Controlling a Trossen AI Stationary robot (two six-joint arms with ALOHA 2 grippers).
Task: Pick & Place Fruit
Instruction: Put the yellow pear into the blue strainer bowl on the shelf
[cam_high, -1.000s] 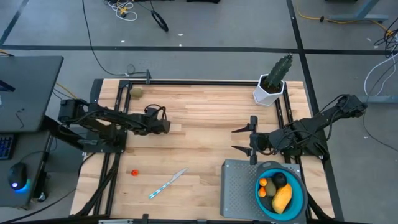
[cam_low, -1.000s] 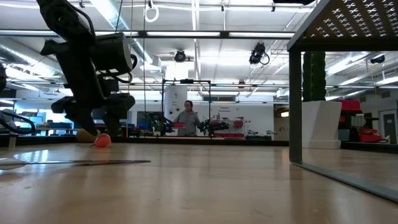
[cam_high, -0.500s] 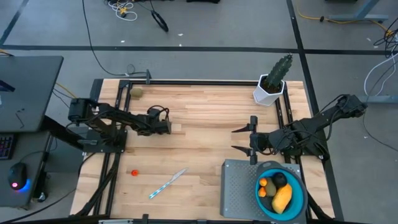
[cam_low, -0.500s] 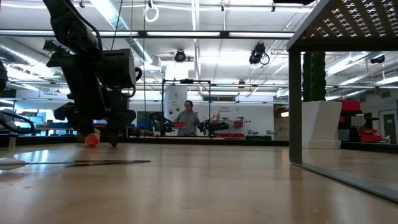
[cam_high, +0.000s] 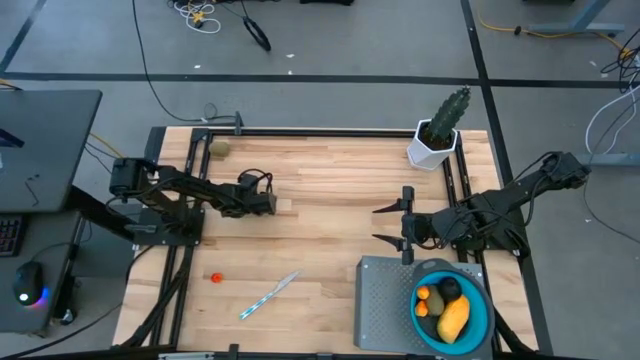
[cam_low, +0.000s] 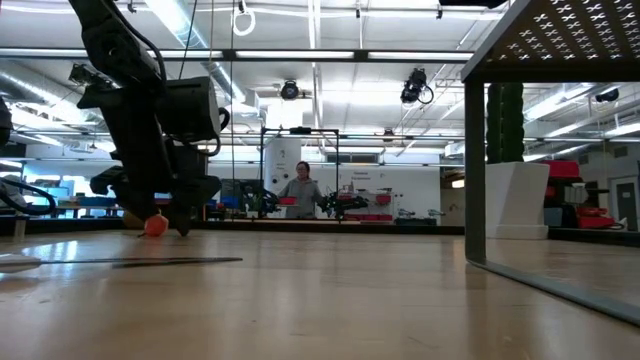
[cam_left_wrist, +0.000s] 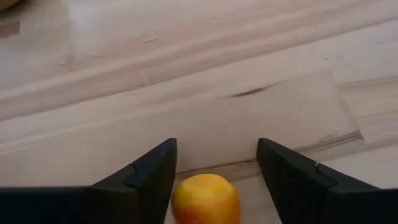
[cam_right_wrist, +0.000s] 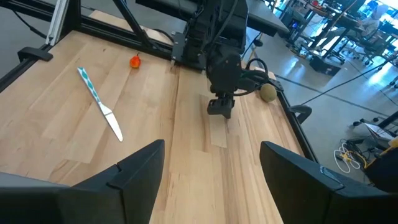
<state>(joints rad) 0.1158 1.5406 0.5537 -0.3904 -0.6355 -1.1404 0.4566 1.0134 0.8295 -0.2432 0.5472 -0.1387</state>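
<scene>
Left pincer (cam_left_wrist: 214, 171), fingers parted, straddles an orange fruit (cam_left_wrist: 205, 200) on the table (cam_high: 330, 190), upper left, ready to close; right pincer (cam_high: 405, 222) waits open, empty, near the bowl (cam_high: 482, 318)

Overhead, I can't see the small orange fruit (cam_left_wrist: 205, 199) under the left gripper (cam_high: 268, 203); the wrist blocks it. In the left wrist view that fruit is cut off by the frame edge. In the bowl (cam_high: 484, 318) the yellow piece (cam_high: 453, 320) overlaps the others. The person (cam_low: 300, 190) beyond the table is too small to make out.
</scene>
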